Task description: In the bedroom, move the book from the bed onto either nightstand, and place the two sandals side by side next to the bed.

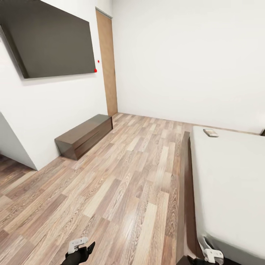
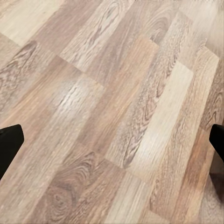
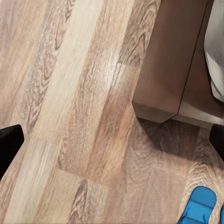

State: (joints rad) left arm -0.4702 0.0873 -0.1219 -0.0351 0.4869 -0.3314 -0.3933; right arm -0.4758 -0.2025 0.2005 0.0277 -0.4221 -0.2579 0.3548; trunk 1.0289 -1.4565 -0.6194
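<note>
In the head view the book lies flat on the far corner of the bed, whose off-white mattress sits in a dark wooden frame. One blue sandal lies on the floor just off the bed frame's corner in the right wrist view. My right gripper hangs open above the floor near that corner, its dark fingertips far apart. My left gripper is open over bare planks. Both grippers sit low in the head view, left and right. A dark sliver beyond the bed may be the nightstand.
A long low dark brown dresser stands against the left wall under a wall-mounted TV. A brown door is in the far corner. A wall corner juts out at left. Wide wood-plank floor runs between dresser and bed.
</note>
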